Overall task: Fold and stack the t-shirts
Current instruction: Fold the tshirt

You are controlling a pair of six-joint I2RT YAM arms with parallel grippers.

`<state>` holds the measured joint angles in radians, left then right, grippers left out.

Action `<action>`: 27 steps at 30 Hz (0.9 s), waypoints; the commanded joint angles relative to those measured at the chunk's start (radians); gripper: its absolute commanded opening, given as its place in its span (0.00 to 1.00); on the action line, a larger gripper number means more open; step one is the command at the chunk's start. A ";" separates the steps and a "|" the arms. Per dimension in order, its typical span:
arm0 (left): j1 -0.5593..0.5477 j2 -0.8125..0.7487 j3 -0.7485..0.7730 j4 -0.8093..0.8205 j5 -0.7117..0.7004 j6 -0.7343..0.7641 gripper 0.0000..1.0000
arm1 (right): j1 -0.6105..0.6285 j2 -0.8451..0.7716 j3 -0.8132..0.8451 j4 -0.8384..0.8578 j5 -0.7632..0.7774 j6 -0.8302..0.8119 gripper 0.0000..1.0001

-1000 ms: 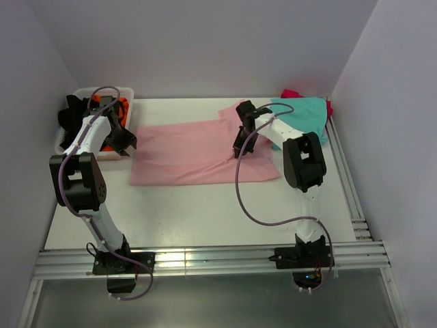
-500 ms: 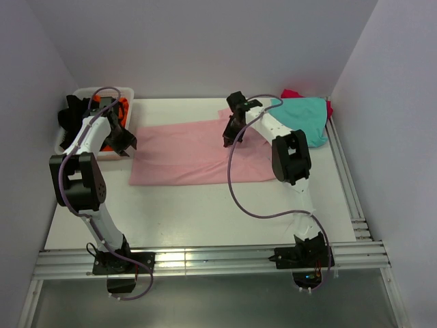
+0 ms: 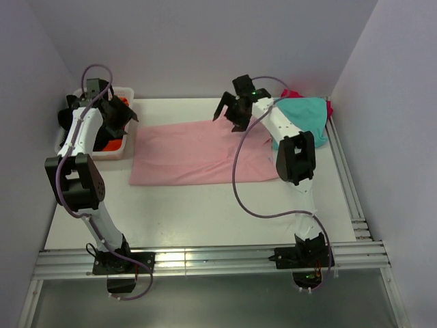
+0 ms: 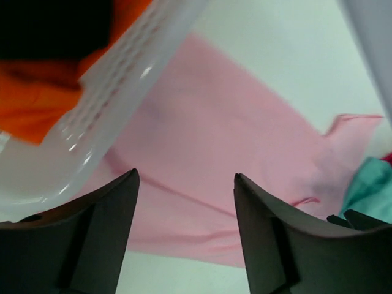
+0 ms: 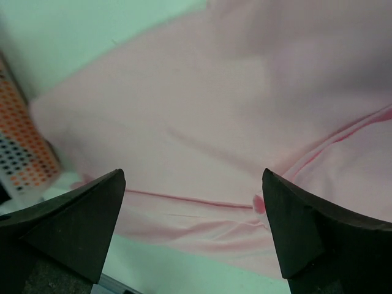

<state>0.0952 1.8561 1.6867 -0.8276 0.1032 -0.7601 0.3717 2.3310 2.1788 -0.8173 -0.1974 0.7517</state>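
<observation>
A light pink t-shirt (image 3: pixel 194 154) lies spread flat across the middle of the table. My left gripper (image 3: pixel 127 113) hangs open above the basket's right edge, near the shirt's left end. In the left wrist view the left gripper (image 4: pixel 185 175) has pink cloth (image 4: pixel 233 122) far below it. My right gripper (image 3: pixel 228 117) stands open over the shirt's far right part. Its wrist view shows the right gripper (image 5: pixel 193 173) above the pink cloth (image 5: pixel 202 104), holding nothing. A teal t-shirt (image 3: pixel 308 117) lies on a magenta one (image 3: pixel 292 93) at the back right.
A white plastic basket (image 3: pixel 109 152) at the back left holds an orange shirt (image 4: pixel 33 104) and a black shirt (image 3: pixel 68 116). Side walls close in on both sides. An aluminium rail (image 3: pixel 205 263) runs along the near edge.
The right gripper let go of the pink shirt, opened wide and rose toward the far edge. The left gripper opened wider and lifted back over the basket.
</observation>
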 commanded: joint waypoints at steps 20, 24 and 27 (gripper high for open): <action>-0.144 0.540 0.608 0.194 0.017 -0.165 0.70 | -0.129 -0.496 -0.540 0.112 0.013 -0.112 0.98; -0.169 0.571 0.604 0.200 -0.046 -0.165 0.71 | -0.131 -0.516 -0.542 0.087 0.027 -0.144 0.98; -0.172 0.607 0.613 0.167 -0.088 -0.168 0.70 | -0.134 -0.521 -0.545 0.075 0.024 -0.161 0.98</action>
<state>-0.0948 2.4294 2.2517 -0.6598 0.0921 -0.9100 0.2447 1.8725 1.6302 -0.7345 -0.1902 0.6327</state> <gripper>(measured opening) 0.705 0.980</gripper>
